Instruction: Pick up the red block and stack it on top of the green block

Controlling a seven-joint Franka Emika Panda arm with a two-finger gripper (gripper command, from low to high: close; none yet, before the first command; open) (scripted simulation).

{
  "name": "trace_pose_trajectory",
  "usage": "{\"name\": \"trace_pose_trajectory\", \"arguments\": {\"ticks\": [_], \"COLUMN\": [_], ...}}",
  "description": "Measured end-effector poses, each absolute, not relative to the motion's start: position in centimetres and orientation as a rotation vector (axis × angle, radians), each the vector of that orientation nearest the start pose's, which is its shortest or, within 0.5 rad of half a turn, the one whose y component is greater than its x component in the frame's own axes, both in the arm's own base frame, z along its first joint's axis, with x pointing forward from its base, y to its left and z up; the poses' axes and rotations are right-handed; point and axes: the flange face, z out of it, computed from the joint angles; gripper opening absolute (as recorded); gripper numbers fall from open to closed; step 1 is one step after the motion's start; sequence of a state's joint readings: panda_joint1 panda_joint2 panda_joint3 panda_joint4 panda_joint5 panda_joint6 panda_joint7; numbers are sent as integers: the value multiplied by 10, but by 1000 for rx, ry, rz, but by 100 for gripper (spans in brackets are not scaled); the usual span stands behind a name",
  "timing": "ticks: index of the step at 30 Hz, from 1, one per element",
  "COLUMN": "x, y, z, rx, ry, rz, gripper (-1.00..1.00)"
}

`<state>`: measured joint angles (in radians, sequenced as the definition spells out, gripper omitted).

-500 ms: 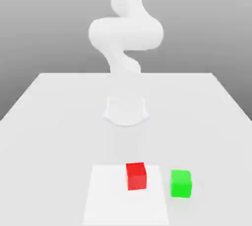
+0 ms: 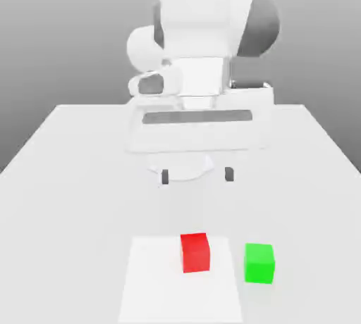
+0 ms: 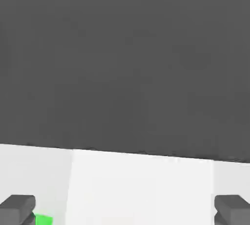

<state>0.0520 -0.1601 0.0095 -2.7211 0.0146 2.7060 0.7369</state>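
Exterior view: we look across a pale table [image 2: 77, 210] that spreads beneath everything else. Over its far part we see the white arm [image 2: 194, 5], which bends down from the top of the picture, with dark grey sections at its joints. Next in size comes the gripper [image 2: 197, 175], its wide white housing reaching across the arm's lower end. We see its two fingers [image 2: 165, 177] well apart, their dark tips level or nearly so, with nothing held between them. They hang above the table, farther from the camera than both blocks.

On the near part of the table we find a bright white patch [image 2: 158, 287], narrower at its far edge. The red block [image 2: 195, 253] sits flat on it, toward the exterior view's right side of the patch. The green block [image 2: 259, 264] rests on the table just beside the patch, to the exterior view's right of the red block, the two near each other but not touching. In the hand view we catch a small piece of the green block beside one fingertip.
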Motion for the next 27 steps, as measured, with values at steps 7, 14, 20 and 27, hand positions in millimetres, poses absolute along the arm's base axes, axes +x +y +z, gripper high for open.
{"name": "trace_pose_trajectory", "arguments": {"ticks": [7,14,20,27], "x": [374,372,373,383], "y": [27,27,27,59], "z": [181,146,161,222], "rx": [-2970,-2971,-2971,-2990], "ry": [1023,1022,1023,961], "rz": [-3,0,0,0], "gripper": [0,-100,-100,-100]}}
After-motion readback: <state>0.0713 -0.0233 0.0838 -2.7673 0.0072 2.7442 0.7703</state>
